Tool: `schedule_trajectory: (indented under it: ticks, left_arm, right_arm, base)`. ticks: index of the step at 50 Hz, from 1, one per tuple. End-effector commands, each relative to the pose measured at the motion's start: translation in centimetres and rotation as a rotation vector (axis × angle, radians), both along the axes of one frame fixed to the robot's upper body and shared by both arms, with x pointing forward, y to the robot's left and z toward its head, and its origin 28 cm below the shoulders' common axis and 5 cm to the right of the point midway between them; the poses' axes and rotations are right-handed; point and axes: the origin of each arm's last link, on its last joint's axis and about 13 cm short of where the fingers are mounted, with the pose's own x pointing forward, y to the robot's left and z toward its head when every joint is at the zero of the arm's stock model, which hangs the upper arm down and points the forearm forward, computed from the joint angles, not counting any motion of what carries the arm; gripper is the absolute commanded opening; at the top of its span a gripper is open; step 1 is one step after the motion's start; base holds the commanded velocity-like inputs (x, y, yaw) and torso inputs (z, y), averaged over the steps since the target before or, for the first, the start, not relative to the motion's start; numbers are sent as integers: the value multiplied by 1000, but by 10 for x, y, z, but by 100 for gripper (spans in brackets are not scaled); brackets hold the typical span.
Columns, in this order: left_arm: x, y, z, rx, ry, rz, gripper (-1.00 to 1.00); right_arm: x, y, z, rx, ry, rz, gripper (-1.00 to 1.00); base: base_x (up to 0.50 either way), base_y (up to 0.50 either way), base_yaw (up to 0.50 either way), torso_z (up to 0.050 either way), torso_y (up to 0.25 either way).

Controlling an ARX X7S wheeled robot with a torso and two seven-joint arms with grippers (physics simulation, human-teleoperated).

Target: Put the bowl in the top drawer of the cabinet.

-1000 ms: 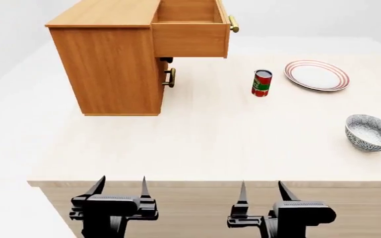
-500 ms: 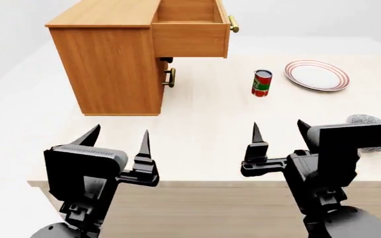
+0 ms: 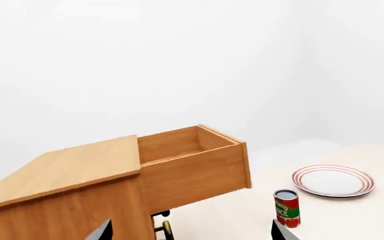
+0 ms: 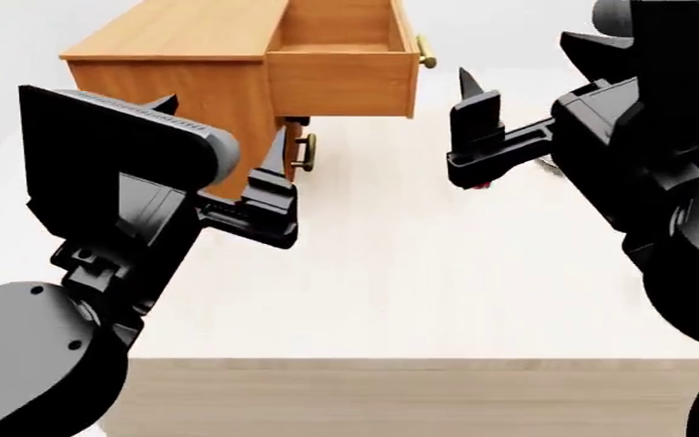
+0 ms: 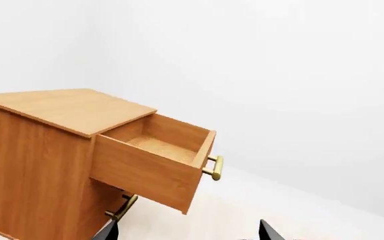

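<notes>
Both arms raised over the tabletop point(image 4: 422, 300). Left gripper point(image 4: 222, 155) spread open, empty; right gripper point(image 4: 526, 64) likewise open and empty. Cabinet point(image 4: 179, 55) at the far left edge, top drawer point(image 4: 343, 82) pulled out, its inside bare. Can point(image 3: 287, 208) and plate point(image 3: 333, 180) near the far right edge. Bowl hidden behind the right arm.

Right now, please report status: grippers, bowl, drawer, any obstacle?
Left gripper and right gripper open, empty, raised. Bowl not in view. Top drawer pulled out, inside bare. Can and plate beside cabinet, not blocking.
</notes>
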Motion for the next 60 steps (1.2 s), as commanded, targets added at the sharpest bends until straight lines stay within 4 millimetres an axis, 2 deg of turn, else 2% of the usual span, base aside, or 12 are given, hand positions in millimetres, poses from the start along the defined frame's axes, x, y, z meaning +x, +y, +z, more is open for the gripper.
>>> schedule_trajectory:
  ticks: [1,19,51,60]
  left_arm:
    - [-14,17,55,133,-104,41,100]
    - [-16,19,60,142,-115,49,100]
    - [-14,17,59,142,-114,40,100]
    - [-16,18,59,130,-113,36,100]
  right_arm:
    - [7,-3,60,-100,-67,21,100]
    - [9,-3,67,-114,-77,28,100]
    - [10,-4,66,-113,-74,31,100]
    - [4,-12,70,-112,-58,6,100]
  base:
    - [344,-109,0,0,0]
    - [413,-100,0,0,0]
    - [499,0,0,0,1]
    - [62,0,0,0,0]
